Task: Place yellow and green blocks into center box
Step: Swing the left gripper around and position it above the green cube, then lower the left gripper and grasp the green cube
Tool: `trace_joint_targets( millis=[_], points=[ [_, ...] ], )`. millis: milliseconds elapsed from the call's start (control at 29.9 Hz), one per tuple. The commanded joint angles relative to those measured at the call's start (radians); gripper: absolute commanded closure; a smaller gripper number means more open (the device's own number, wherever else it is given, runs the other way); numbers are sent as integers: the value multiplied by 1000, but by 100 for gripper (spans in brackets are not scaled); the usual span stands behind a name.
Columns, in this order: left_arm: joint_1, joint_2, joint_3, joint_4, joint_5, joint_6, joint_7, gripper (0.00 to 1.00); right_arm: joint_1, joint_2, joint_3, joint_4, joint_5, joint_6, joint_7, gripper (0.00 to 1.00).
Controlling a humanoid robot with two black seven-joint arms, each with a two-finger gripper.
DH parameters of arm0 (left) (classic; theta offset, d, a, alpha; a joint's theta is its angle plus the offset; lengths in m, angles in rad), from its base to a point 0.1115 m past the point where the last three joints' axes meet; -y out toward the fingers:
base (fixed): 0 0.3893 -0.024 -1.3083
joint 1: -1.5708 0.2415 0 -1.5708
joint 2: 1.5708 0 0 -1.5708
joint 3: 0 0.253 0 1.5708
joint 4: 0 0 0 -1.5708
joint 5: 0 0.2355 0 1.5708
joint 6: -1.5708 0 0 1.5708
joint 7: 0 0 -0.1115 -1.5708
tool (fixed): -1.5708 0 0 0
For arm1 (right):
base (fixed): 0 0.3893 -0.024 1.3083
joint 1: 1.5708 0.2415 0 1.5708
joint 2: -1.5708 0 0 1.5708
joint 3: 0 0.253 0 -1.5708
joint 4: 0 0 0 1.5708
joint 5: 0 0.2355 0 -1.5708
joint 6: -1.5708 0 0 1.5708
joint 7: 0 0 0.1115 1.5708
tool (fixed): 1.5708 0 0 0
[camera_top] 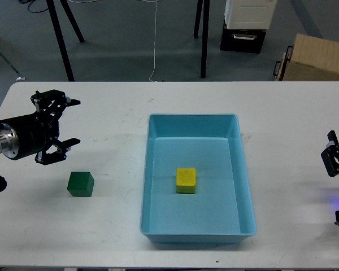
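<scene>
Your yellow block (186,179) sits in the box (155,186); the green block (81,184) waits near the table's left edge; left gripper (59,127) jaws apart; right gripper (334,160) unclear.

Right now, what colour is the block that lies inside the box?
Yellow. The block rests on the floor of the light blue box, seen best in the head view.
</scene>
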Motion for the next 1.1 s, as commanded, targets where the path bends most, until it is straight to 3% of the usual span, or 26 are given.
trace_joint_targets(
  millis=[0, 200, 468, 1069],
  points=[
    [-270, -89, 294, 14, 16, -21, 2, 0, -5, 3, 2, -1, 0, 0, 0, 5],
    [-516, -200, 613, 0, 131, -92, 2, 0, -9, 3, 5, -4, 0, 0, 0, 5],
    [-570, -223, 843, -107, 318, -143, 1, 0, -11, 8, 4, -6, 0, 0, -1, 5],
    [-475, -339, 863, -6, 375, -136, -2, 0, -22, 8, 2, -9, -14, 0, 0, 5]
  ],
)
